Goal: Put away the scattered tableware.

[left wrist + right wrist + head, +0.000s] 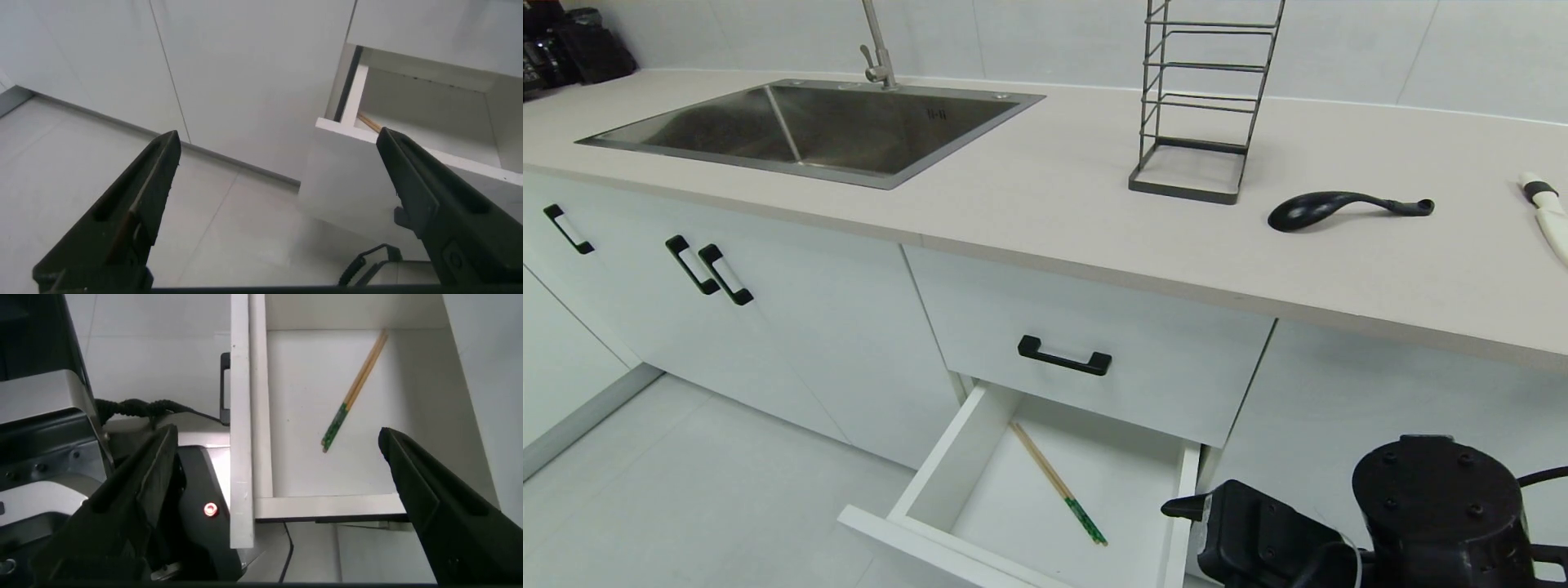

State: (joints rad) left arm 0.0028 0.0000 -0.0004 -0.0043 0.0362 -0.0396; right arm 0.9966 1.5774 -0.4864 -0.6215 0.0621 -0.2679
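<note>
Above open drawer (241,392) w/ chopsticks (353,392), R gripper (277,433) jaws apart; L gripper (276,135) likewise.

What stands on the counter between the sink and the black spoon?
A dark wire rack stands on the counter between the sink and the black spoon, nearer the spoon, as the head view shows.

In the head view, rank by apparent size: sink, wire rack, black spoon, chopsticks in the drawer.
Largest: sink.
Next: wire rack.
Last: black spoon and chopsticks, alike in length; I won't rank them.
</note>
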